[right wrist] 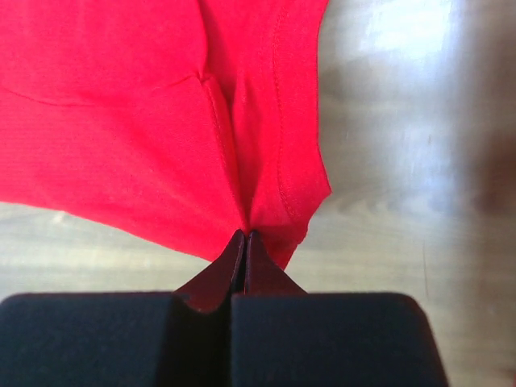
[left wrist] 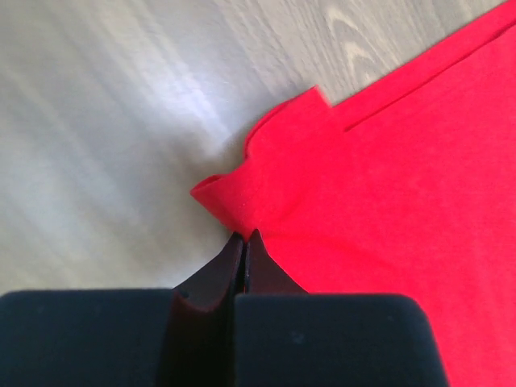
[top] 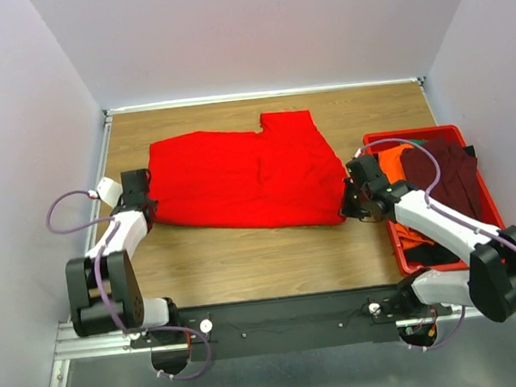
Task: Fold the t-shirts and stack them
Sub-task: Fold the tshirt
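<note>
A bright red t-shirt (top: 243, 177) lies spread across the wooden table, one sleeve pointing to the back. My left gripper (top: 147, 207) is shut on the shirt's left near corner (left wrist: 234, 201), cloth bunched at the tips. My right gripper (top: 349, 205) is shut on the shirt's right near corner (right wrist: 266, 210), where the hem puckers into the jaws. An orange t-shirt (top: 404, 172) and a dark maroon t-shirt (top: 448, 175) lie crumpled in the bin on the right.
A rigid red plastic bin (top: 417, 134) stands at the right edge of the table (top: 265, 266), under my right arm. Grey walls close in the table at the back and both sides.
</note>
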Motion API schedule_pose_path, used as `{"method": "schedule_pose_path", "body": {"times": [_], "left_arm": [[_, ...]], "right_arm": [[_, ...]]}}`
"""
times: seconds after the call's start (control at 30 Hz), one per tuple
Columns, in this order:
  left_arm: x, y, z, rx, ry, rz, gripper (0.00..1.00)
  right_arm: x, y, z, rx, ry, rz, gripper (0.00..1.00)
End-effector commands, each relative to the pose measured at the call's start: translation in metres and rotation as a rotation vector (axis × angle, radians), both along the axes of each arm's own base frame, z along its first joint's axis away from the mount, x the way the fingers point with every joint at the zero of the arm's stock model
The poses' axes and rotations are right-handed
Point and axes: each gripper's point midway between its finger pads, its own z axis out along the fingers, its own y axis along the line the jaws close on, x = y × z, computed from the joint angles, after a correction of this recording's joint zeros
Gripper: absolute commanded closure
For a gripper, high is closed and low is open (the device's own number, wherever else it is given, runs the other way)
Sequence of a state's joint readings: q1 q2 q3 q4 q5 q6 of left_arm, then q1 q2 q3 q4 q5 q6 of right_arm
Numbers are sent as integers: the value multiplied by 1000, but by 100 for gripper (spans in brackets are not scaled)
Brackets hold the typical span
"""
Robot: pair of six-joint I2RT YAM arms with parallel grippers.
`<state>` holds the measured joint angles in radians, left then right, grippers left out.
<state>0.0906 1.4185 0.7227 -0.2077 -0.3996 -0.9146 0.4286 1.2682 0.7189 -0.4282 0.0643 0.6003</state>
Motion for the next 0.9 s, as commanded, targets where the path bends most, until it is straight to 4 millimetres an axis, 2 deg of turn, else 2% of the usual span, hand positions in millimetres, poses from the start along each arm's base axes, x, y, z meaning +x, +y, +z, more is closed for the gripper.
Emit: {"method": "schedule_pose_path", "body": {"times": [0.0,0.07,0.1,0.17,0.2,0.33,0.37,0.4,0.47,0.5,0.53,0.57,0.63,0.7,0.73,0.8,0.83,0.87], "left_arm": [[-29,17,17,72,-21,88,100],[-39,17,20,73,-22,97,100],[-42,18,30,72,-55,103,100],[-50,17,34,68,-66,105,100],[-51,17,44,70,-102,109,99],[-62,16,54,67,-144,115,95],[-67,16,51,63,-135,120,92],[-69,17,56,63,-157,126,83],[-74,16,55,58,-163,130,70],[-75,16,57,57,-174,130,57],[-76,15,57,52,-180,132,52],[-78,15,59,48,-181,135,47],[-76,14,70,44,-209,132,31],[-72,16,87,51,-251,128,29],[-62,15,104,57,-310,115,28],[-50,14,120,87,-350,56,28],[-42,11,126,83,-365,25,28],[-30,10,139,95,-414,4,28]], "right_arm": [[-28,0,16,21,67,40,99],[-36,7,28,75,70,60,99],[-43,6,31,81,84,65,100],[-47,7,42,101,75,67,100],[-53,5,42,97,93,69,100],[-68,0,48,95,117,78,99],[-71,0,48,100,125,82,99],[-76,-2,48,97,132,83,99],[-81,0,49,115,145,92,93],[-84,1,50,123,149,93,88],[-86,1,51,128,152,93,81],[-86,2,51,133,153,97,66],[-84,2,56,136,137,100,46],[-77,4,63,137,109,99,36],[-68,6,71,136,83,100,29],[-45,6,86,116,6,75,29],[-28,9,104,120,-58,72,29],[-16,11,111,114,-96,64,29]]}}
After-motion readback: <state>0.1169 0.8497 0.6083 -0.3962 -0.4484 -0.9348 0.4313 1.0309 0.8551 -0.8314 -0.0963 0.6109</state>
